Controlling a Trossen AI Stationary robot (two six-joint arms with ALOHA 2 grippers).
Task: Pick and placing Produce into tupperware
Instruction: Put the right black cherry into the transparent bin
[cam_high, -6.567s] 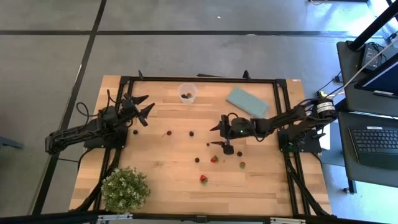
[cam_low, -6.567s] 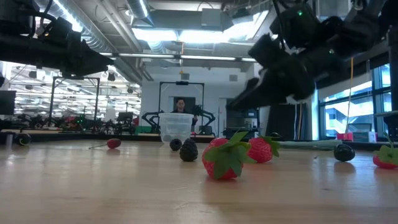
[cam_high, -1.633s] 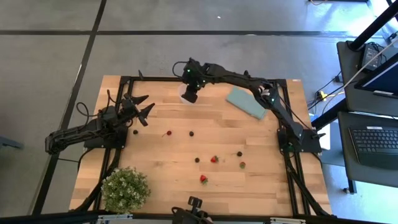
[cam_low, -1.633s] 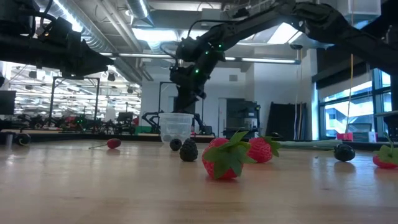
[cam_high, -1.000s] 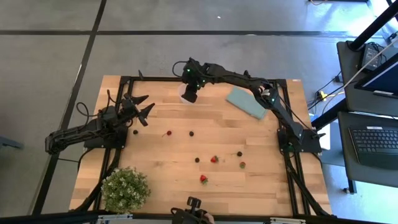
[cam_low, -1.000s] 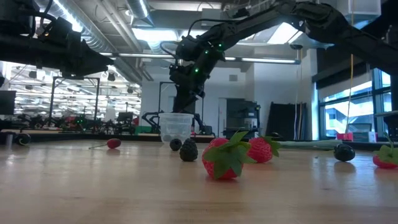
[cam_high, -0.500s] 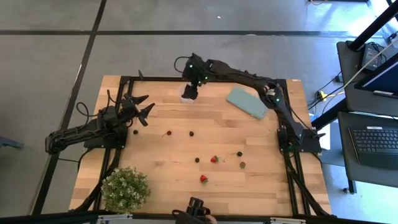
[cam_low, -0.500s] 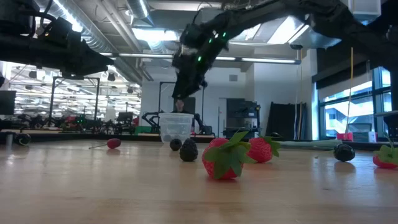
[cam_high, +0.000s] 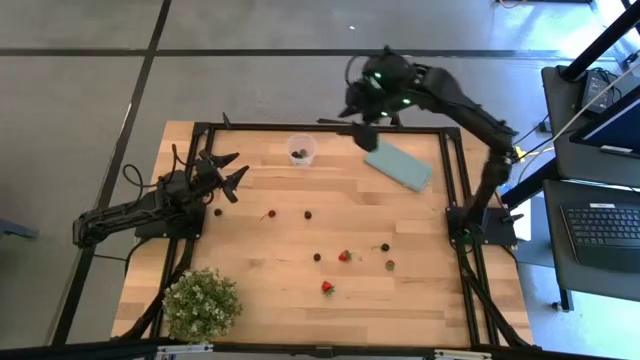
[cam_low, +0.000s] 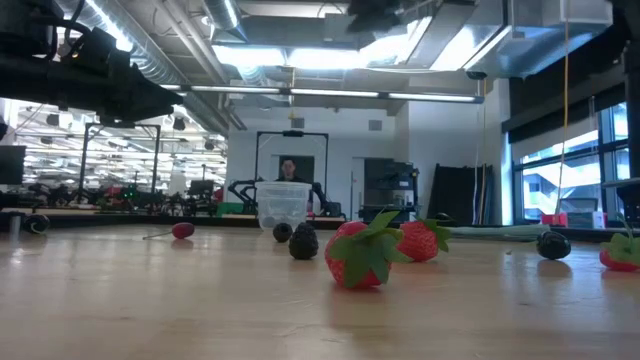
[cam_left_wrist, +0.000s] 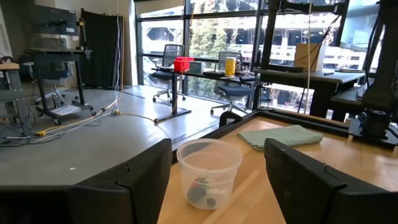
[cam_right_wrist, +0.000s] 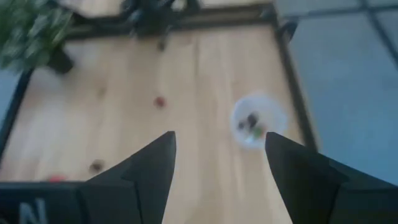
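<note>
The tupperware (cam_high: 301, 150) is a small clear cup standing on its base near the table's far edge, with a few dark pieces inside (cam_left_wrist: 202, 191). The rest of the produce lies loose on the wood: a red piece (cam_high: 269, 214), dark berries (cam_high: 308, 213), and strawberries (cam_high: 344, 256) nearer the front. My right gripper (cam_high: 355, 110) hangs open high above the far edge, to the right of the cup, with nothing between its fingers (cam_right_wrist: 219, 140). My left gripper (cam_high: 232, 170) stands open and level at the left, pointing at the cup (cam_left_wrist: 208, 171).
A flat teal piece (cam_high: 398, 165) lies at the back right. A leafy potted plant (cam_high: 201, 305) stands at the front left corner. A black frame (cam_high: 330, 126) runs round the table edges. Bare wood lies between the cup and the loose berries.
My right gripper was just over the cup. It has risen steeply and swung toward the table's right and far edge, leaving the low view at the top. The cup stays where it was. My left arm has kept still.
</note>
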